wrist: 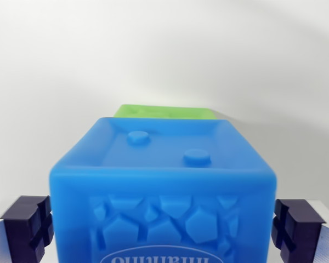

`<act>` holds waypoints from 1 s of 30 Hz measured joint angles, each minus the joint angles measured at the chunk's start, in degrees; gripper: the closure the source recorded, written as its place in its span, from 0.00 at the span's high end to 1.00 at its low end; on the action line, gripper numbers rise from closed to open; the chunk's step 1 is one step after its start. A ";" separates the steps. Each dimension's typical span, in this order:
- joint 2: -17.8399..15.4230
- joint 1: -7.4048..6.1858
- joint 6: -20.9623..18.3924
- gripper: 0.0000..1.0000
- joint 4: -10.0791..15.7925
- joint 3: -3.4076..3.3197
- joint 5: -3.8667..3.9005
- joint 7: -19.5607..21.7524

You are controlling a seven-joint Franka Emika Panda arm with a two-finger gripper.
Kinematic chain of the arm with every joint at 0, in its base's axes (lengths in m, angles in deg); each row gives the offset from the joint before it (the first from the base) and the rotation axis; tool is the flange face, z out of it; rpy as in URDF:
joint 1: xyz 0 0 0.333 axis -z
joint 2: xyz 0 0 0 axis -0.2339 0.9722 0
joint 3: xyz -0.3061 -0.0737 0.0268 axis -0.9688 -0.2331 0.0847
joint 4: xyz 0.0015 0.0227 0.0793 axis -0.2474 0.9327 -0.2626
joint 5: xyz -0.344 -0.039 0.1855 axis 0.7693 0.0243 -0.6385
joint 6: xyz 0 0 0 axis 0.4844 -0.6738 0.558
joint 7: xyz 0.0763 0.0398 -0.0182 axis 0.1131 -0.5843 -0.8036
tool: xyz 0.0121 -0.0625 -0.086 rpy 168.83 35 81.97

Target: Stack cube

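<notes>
A blue cube (163,181) fills the lower middle of the wrist view, with two round studs on its recessed top and a cracked-stone relief on the face turned to the camera. My gripper (162,230) straddles it. The dark purple fingertips (27,227) sit flush against its left and right sides, so the gripper is shut on it. Only the top edge of a green cube (164,112) shows, directly behind the blue one. The blue cube hides the rest of the green cube and any contact between the two.
A plain white surface and white backdrop (164,49) surround the cubes. No other object shows.
</notes>
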 joint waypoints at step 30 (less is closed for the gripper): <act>-9.91 -0.85 -8.49 1.00 0.84 -2.26 6.78 4.78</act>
